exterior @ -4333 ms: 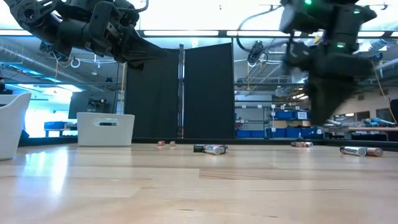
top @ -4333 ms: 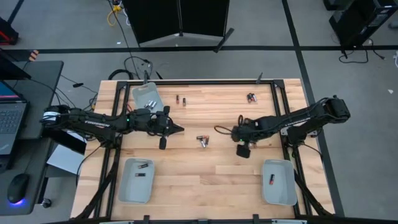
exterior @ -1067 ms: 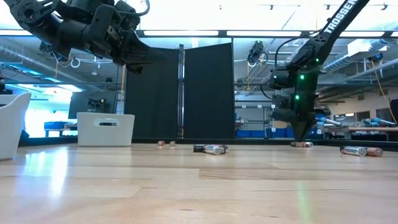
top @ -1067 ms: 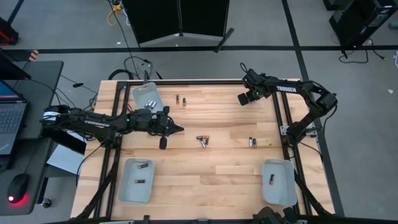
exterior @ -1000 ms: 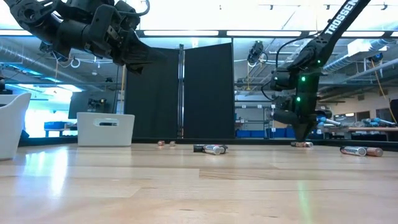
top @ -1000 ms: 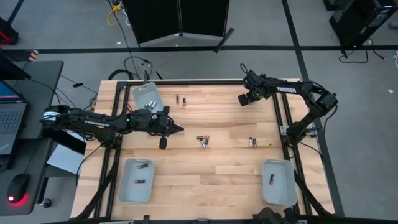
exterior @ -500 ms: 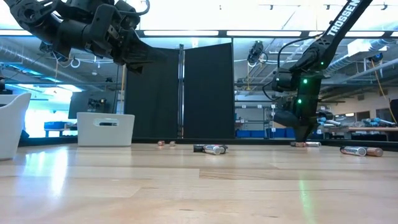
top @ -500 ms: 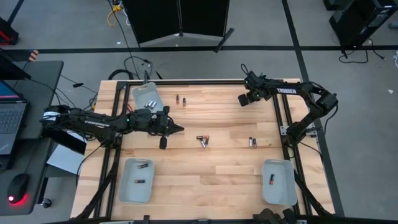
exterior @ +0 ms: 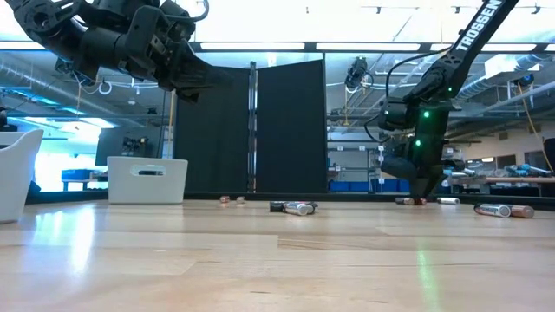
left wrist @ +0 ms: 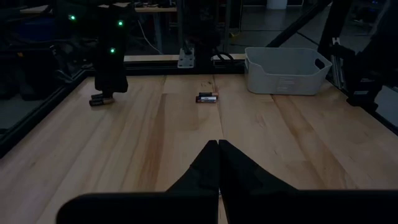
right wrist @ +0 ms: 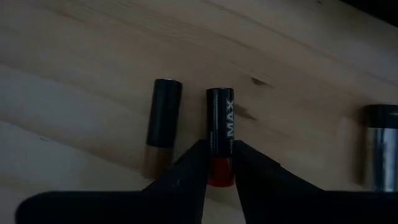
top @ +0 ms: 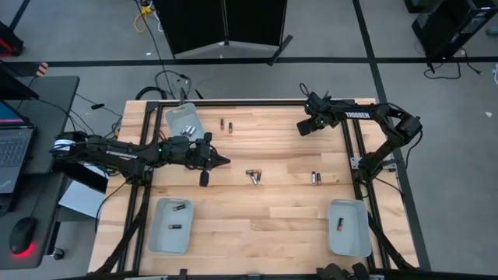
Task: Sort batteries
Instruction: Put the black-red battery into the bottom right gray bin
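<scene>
The right gripper [right wrist: 219, 163] is down at the desk's far right corner, its two dark fingers straddling the red end of a small black cylindrical battery marked "MAX" [right wrist: 220, 134]. That battery lies flat on the pale wooden desk [top: 280, 225]. A second black battery with a copper-coloured end [right wrist: 161, 124] lies just beside it, apart from the fingers, and a silvery-ended cell [right wrist: 379, 149] lies farther off. Straddling one end along the battery's length seems chosen so the fingers fit into the narrow gap without catching the neighbour.

The left gripper [left wrist: 218, 163] hangs above the left-middle of the desk with its fingers pressed together, holding nothing; it looks to be waiting clear of the right arm's work.

Other loose batteries lie scattered: three near the desk's middle [top: 254, 176], a pair toward the right edge [top: 315, 177], and two by the far edge [top: 226, 124].

Three pale grey rectangular plastic trays serve as the bins. The one at the far left [top: 173, 115] holds a few silvery cells. The one at the near left corner [top: 158, 236] holds two dark batteries. The one at the near right corner [top: 354, 241] holds what looks like a single dark battery with a red end, though it is too small to be sure. By its red end, the battery between the fingers probably belongs in that last tray.
</scene>
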Motion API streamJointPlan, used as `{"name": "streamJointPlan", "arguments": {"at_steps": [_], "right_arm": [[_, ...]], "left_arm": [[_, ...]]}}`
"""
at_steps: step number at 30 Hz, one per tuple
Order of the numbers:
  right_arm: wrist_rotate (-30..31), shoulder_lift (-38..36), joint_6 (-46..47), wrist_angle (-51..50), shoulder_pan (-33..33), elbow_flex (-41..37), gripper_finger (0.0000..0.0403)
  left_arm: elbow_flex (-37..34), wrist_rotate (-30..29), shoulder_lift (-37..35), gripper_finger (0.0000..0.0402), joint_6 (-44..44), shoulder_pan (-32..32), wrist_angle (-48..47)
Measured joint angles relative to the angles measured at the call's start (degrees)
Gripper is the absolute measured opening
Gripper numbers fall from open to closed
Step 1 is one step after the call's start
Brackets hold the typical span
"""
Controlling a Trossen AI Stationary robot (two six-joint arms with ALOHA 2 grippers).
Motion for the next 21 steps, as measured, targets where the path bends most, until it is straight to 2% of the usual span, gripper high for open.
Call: {"name": "streamJointPlan", "arguments": {"at_steps": [4, 12, 17, 21], "right_arm": [[0.0, -0.1, -2.0, -0.1, 0.0, 0.1, 0.0056], [-0.1, -3.2, -3.0, -2.8, 1.5, 3.1, 0.0056], [-1.3, -9.4, 0.2, -8.6, 6.4, 5.2, 0.0056], [-1.4, -15.6, 6.5, -16.1, 14.0, 5.4, 0.0056]], "left_arm": [[0.0, 0.0, 0.0, 0.0008, 0.0, 0.0, 0.1], [0.0, 0.0, 0.0, 0.0008, 0.0, 0.0, 1.6], [0.0, -2.1, 0.0, 0.0008, -1.9, 0.0, 1.6], [0.0, -3.7, 0.0, 0.0008, -3.2, 0.0, 1.6]]}}
